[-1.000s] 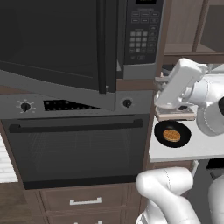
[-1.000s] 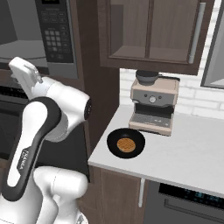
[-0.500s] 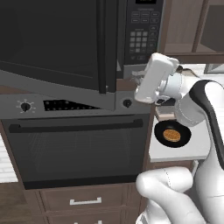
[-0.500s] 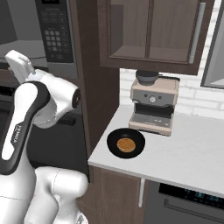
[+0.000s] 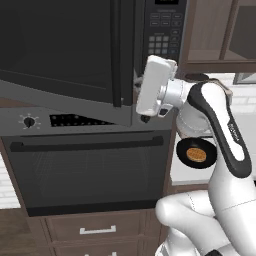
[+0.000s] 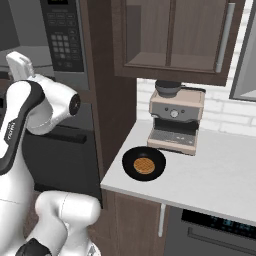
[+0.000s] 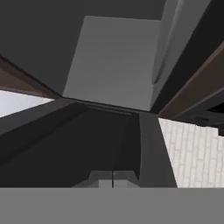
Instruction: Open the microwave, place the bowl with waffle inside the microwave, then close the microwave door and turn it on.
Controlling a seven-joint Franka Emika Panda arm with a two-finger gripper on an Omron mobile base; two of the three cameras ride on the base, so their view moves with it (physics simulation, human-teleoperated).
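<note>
The microwave door [image 5: 60,45] stands partly swung out, its dark glass facing left, beside the grey keypad panel [image 5: 165,35] of the microwave. My white hand [image 5: 156,85] hovers right at the door's free edge, just below the keypad. In the hand view my gripper [image 7: 113,178] is shut with nothing between its tips, looking along dark door panels toward a light grey surface [image 7: 113,61]. The bowl with waffle [image 5: 196,154] sits on the white counter to the right, well apart from the hand. The right base view also has the bowl with waffle [image 6: 144,164].
The black oven [image 5: 85,180] with its long bar handle [image 5: 85,143] sits below the microwave. A beige coffee machine [image 6: 175,120] stands behind the bowl on the counter [image 6: 215,180]. Wooden cabinets [image 6: 170,35] hang above, and a drawer [image 5: 95,230] lies under the oven.
My arm has swung left and up from above the counter to the free edge of the microwave door. The door and the bowl have stayed put.
</note>
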